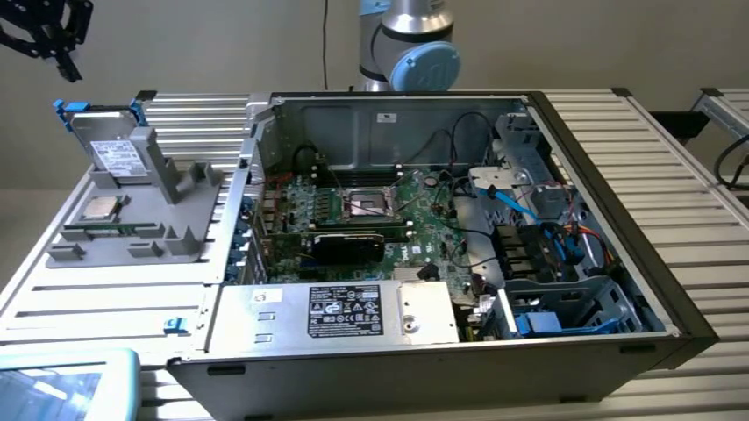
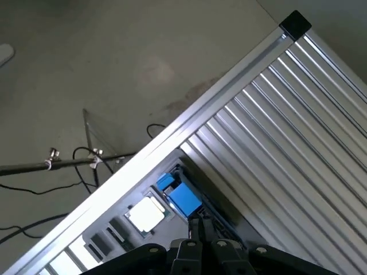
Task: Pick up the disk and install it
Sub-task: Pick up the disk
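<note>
The disk (image 1: 115, 154), a silver-grey drive with a white label in a blue carrier, leans upright against a grey stand (image 1: 175, 180) at the exterior view's left. My black gripper (image 1: 65, 66) hangs in the air above and slightly left of it, well apart from it. In the wrist view the fingertips (image 2: 199, 228) stand pressed together with nothing between them, and the disk's blue carrier (image 2: 182, 197) lies just beyond them, seen from above.
A small square CPU chip (image 1: 97, 208) lies on the stand's lower step. The open computer case (image 1: 351, 123) sits mid-table, with a silver labelled box (image 1: 339, 311) at its front and a drive cage (image 1: 562, 303). Cables lie on the floor (image 2: 57, 166) beyond the ribbed table's edge (image 2: 189, 123).
</note>
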`<state>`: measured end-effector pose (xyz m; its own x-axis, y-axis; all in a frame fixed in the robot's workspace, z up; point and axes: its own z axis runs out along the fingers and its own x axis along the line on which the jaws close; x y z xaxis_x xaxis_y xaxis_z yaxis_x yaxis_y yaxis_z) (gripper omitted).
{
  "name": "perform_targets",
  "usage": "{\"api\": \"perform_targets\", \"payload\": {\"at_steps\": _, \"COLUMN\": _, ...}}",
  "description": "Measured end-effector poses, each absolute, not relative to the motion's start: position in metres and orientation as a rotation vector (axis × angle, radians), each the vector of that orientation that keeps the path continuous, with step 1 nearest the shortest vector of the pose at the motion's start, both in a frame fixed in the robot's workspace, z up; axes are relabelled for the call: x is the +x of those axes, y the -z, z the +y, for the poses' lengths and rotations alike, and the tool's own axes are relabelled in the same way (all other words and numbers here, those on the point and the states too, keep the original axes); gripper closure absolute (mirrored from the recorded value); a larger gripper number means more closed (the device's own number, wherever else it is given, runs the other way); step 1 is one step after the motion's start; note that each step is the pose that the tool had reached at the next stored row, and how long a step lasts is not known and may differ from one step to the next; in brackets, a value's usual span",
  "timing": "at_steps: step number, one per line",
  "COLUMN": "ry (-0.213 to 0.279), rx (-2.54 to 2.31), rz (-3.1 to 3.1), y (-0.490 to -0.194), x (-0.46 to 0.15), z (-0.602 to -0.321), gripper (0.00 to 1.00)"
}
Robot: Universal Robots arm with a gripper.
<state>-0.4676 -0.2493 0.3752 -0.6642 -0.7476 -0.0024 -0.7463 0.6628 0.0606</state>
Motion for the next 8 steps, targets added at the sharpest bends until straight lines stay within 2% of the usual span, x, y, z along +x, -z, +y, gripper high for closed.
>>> {"api": "perform_targets", "payload": {"at_steps": 8, "ry": 0.085, "rx": 1.479, "rz": -2.740, "y": -0.3750, "x": -0.4676, "z": -0.2493, "gripper": 0.89}}
